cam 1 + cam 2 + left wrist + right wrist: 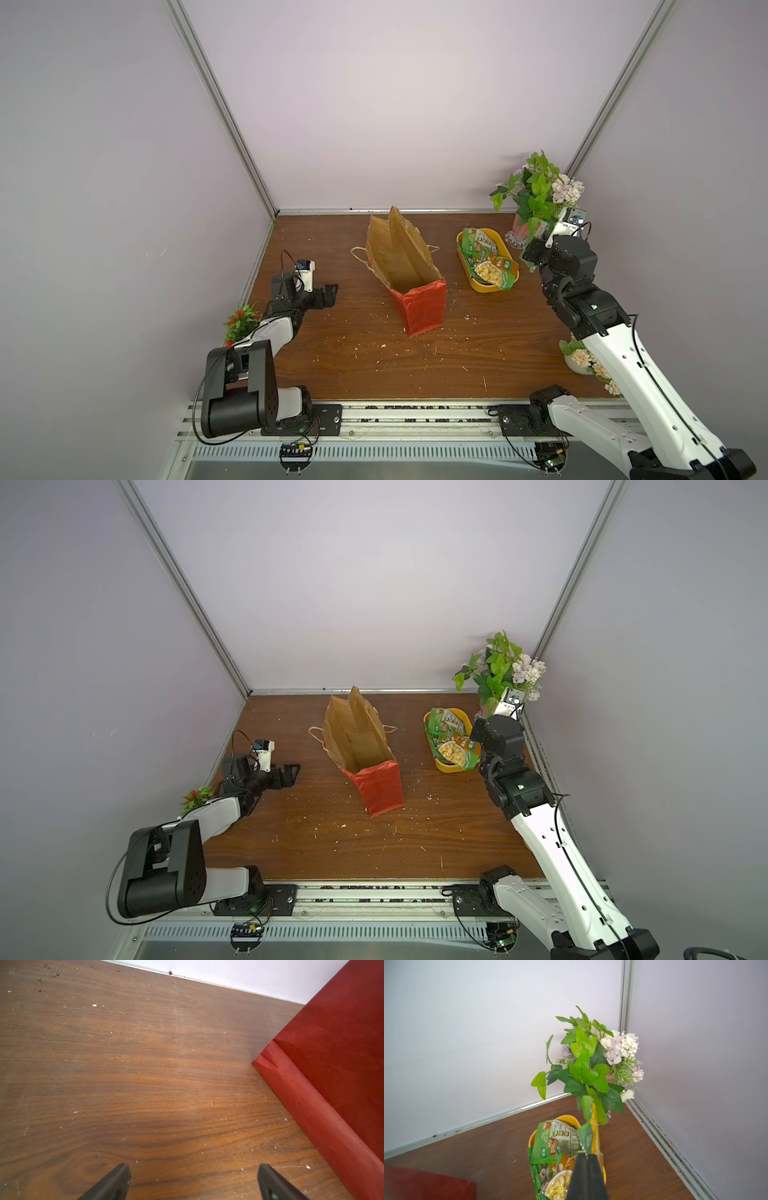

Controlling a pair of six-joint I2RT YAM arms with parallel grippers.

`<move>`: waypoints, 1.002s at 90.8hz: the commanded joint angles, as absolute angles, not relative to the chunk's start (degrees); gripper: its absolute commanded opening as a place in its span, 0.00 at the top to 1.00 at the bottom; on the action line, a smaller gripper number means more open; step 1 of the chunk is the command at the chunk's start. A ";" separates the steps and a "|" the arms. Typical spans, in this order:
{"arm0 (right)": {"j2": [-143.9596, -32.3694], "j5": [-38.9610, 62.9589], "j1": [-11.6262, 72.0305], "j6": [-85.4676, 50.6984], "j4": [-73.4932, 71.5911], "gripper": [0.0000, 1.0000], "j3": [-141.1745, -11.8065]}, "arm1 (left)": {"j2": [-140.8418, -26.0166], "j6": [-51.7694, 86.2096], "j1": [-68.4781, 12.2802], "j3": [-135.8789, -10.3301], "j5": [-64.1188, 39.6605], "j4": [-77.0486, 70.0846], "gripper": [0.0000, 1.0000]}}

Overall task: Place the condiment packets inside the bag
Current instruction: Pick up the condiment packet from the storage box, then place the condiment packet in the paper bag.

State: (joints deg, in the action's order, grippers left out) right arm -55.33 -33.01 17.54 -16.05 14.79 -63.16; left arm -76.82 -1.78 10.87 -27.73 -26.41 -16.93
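By the far-right yellow tub (484, 286), where other condiment packets (480, 245) lie, we hold one packet (586, 1134) pinched in our closed right gripper (586, 1154), ready for the open upright bag (419, 305) at centre, our left gripper (194, 1167) spread empty to its left.

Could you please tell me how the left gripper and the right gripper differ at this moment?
The left gripper stands open and empty; the right gripper is shut on a condiment packet. The left gripper sits low over the table beside the bag; the right gripper is at the yellow tub, where the other packets lie. Both have dark fingers, and neither is over the bag's mouth.
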 commanded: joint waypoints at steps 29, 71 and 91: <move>-52.87 -6.91 18.01 -19.24 15.01 1.00 -73.33 | -76.22 -2.23 11.43 -28.30 -26.81 -16.00 0.01; -65.96 -4.92 34.01 -18.15 13.65 1.00 -89.85 | -76.11 -2.15 11.43 -28.29 -26.46 -16.05 0.01; -76.42 -9.50 43.45 -15.74 14.37 1.00 -97.23 | -75.74 -2.12 11.43 -28.17 -26.55 -16.02 0.01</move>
State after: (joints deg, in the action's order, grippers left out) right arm -73.45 -5.58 40.62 -17.98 16.01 -93.21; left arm -76.82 -1.76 10.87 -27.73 -26.37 -16.73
